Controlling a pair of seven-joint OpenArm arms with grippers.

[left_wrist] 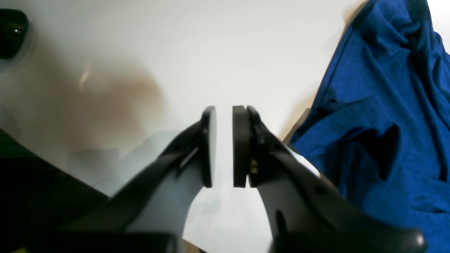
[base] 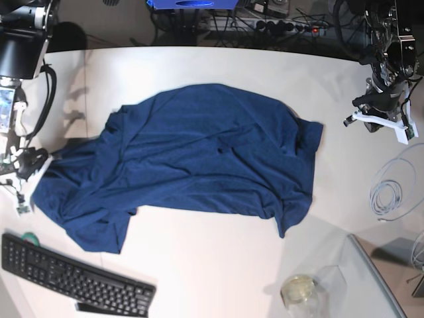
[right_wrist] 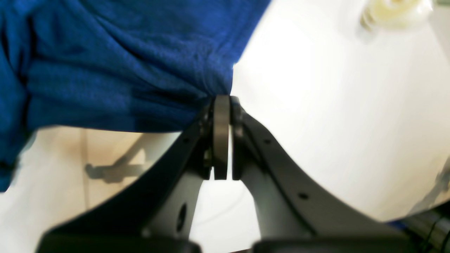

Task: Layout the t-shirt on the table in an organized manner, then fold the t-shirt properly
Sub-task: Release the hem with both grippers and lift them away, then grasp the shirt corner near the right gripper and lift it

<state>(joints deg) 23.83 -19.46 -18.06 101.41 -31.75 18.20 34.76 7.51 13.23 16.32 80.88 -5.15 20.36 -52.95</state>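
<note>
Across the middle of the white worktop point(base: 199, 265) lies the t-shirt point(base: 192, 156) — spread wide but rumpled, one sleeve bunched toward the keyboard point(base: 73, 275) side and creases running through the body. The layout step looks to be in hand, not yet the fold. The right pincer point(right_wrist: 222, 105) is clamped on the shirt's edge at the keyboard-side end, cloth gathered into its closed tips. The left pincer point(left_wrist: 224, 146) sits off the shirt's opposite side, pads a narrow gap apart with nothing between them, over bare worktop just beside the hem.

Next, I judge, the held corner wants drawing outward to take out the slack — while the free pincer finds the far hem. Beyond the shirt's far side the curved edge leaves open room; on the near side the keyboard and a glass jar point(base: 299, 291) limit it.
</note>
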